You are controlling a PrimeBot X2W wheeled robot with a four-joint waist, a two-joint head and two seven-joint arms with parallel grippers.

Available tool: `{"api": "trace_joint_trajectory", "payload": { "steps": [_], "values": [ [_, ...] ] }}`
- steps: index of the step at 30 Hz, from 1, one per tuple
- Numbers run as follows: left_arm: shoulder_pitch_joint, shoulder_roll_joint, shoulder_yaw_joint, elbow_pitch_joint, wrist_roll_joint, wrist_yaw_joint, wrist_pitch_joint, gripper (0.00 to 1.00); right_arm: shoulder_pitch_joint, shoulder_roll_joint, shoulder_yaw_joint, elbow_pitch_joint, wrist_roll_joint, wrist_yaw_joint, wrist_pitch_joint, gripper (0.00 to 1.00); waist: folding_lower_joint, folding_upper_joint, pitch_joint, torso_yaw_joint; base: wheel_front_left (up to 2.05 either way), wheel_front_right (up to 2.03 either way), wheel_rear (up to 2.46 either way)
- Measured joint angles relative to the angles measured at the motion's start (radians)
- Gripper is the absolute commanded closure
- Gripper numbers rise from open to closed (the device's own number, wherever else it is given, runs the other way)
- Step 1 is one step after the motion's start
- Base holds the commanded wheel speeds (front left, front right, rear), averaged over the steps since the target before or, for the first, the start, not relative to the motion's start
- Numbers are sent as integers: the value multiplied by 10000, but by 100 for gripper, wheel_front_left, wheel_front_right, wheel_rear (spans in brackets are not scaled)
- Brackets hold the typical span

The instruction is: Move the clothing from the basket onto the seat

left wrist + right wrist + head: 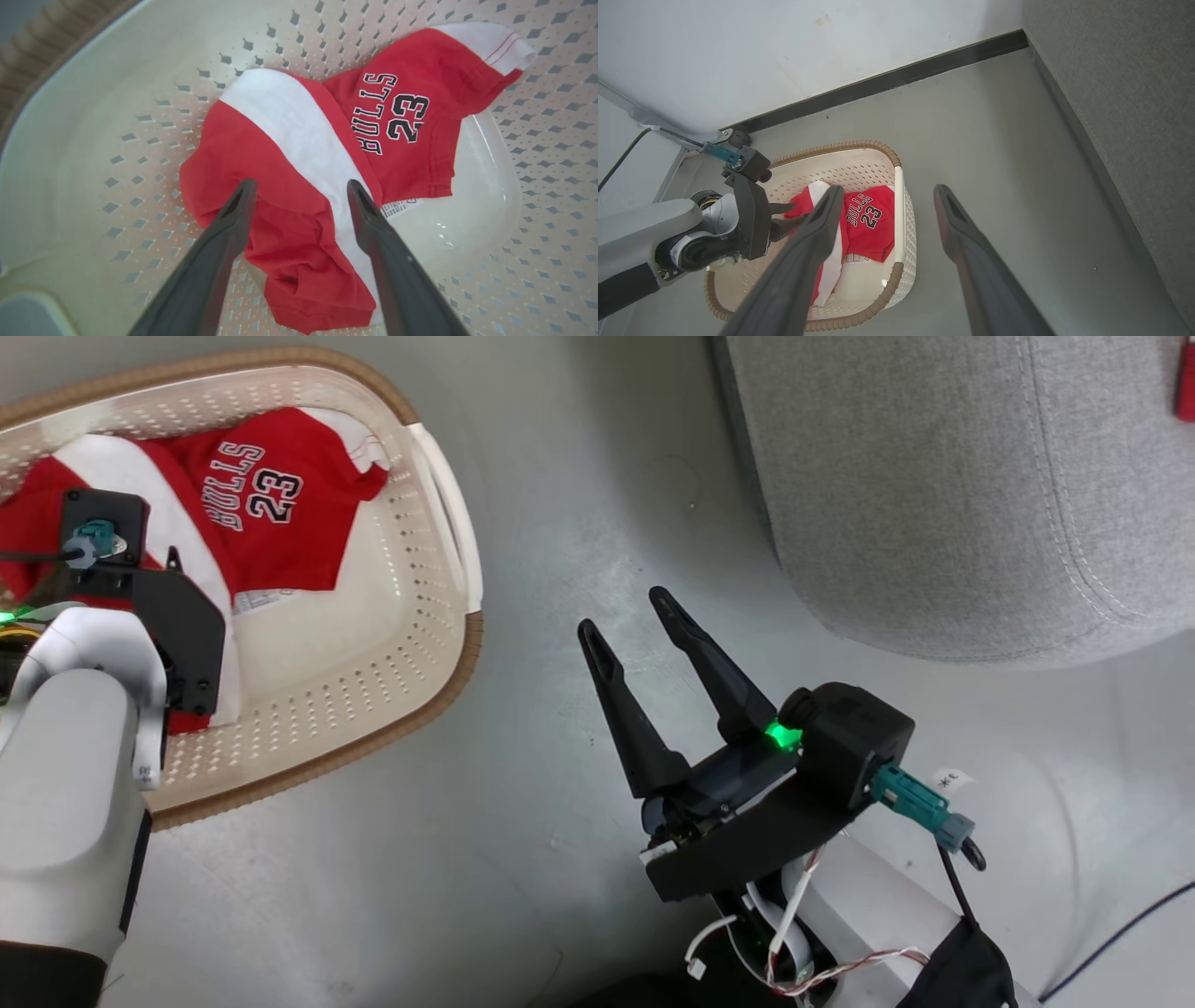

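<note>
The cream basket (448, 681) sits on the floor at the upper left of the head view. In it lie the clothing: a red "BULLS 23" jersey (406, 126) and, beside it, a crumpled red garment with a white panel (289, 140). A small white tag (397, 205) peeks from under the jersey's hem. My left gripper (301, 186) is open inside the basket, its fingers straddling the red-and-white garment; whether they touch it I cannot tell. My right gripper (630, 611) hangs open and empty over the floor between the basket and the grey seat (934, 476).
Grey floor (560, 476) separates the basket from the seat. A white wall with a dark baseboard (887, 79) runs behind the basket. A small red item (1186, 378) lies on the seat at the view's edge. A black cable (1120, 924) crosses the floor at the lower right.
</note>
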Motion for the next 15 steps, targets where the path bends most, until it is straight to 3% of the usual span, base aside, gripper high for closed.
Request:
{"api": "trace_joint_trajectory", "payload": {
  "steps": [15],
  "values": [
    [-246,577,188,320,408,38,529,0,-12,10,-12,-150,506,0,0,0,0,0,349,-892,0,0,0]
  ]
}}
